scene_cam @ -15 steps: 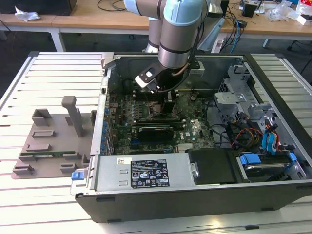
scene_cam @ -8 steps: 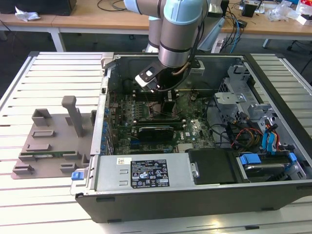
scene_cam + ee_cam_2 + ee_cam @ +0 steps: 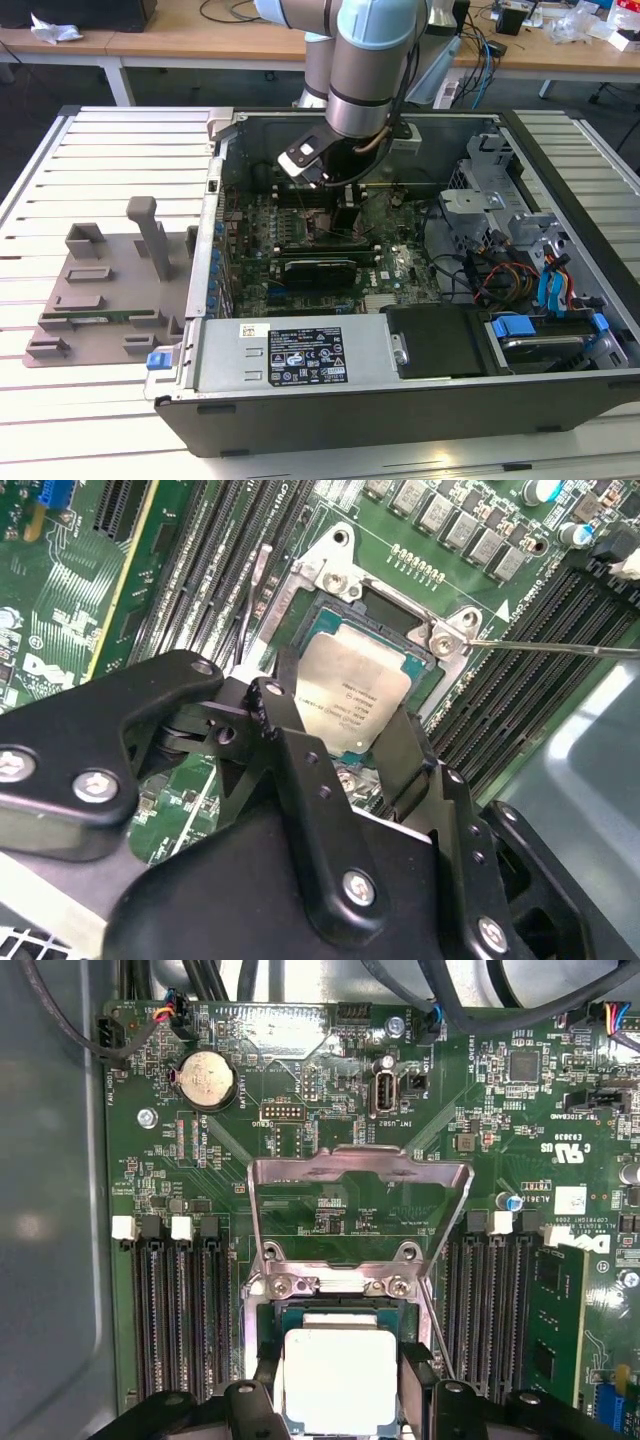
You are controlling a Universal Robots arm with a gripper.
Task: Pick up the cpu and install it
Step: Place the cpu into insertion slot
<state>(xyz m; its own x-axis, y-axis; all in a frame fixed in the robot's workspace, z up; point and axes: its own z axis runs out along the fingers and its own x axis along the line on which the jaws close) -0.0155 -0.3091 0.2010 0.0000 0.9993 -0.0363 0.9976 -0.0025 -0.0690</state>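
Observation:
The cpu is a small square chip with a silver top and a thin green rim. It sits between the two black fingers of my gripper, directly over the open motherboard socket. In the first wrist view, the cpu lies inside the socket frame and my gripper flanks it on both sides, with fingers against its edges. The socket's metal load plate stands flipped up behind it. In the exterior view, my gripper reaches down into the middle of the open computer case.
Rows of memory slots flank the socket on both sides, and a thin retention lever sticks out beside it. A grey plastic holder tray lies on the slatted table at the exterior view's left. Drive bays and cables fill the case's right side.

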